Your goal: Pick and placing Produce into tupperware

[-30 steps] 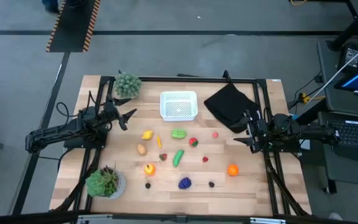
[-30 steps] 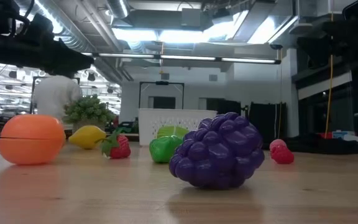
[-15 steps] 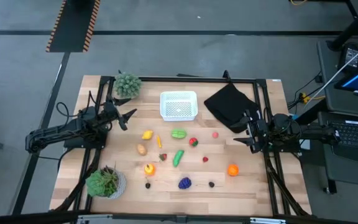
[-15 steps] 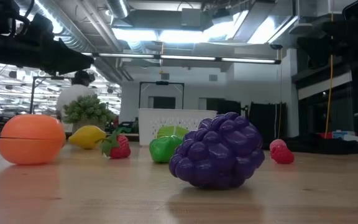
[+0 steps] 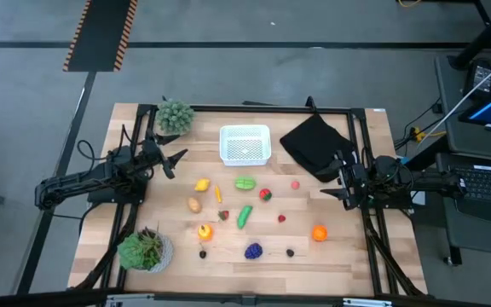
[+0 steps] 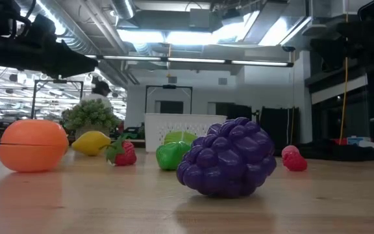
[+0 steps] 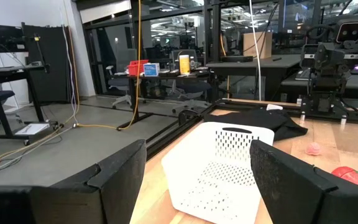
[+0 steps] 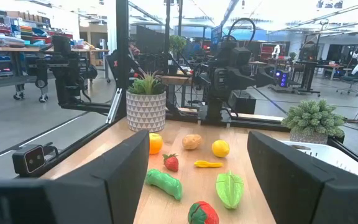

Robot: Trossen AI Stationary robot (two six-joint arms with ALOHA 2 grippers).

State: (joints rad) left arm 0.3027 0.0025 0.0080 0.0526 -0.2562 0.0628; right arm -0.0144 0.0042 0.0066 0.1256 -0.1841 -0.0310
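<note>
The white tupperware sits empty toward the far middle of the wooden table, with a folded black cloth just to its right and a bushy potted plant to its far left. The produce lies scattered on the boards nearer than the tub, none of it inside: a yellow lemon and a small orange carrot to the left, a leafy green piece in the middle, a red and green piece and a pink one to its right. Nearer still come a tan potato, a strawberry, a green cucumber, a small red berry, an orange, a yellow and orange fruit, purple grapes and two dark little pieces. A second potted plant stands at the near left corner. The left gripper hangs over the left side of the table, its fingers spread apart and holding nothing, aimed toward the tub, which fills its wrist view between the two fingers. The right gripper waits at the right edge beside the cloth, its fingers likewise parted and empty, facing across the produce.
</note>
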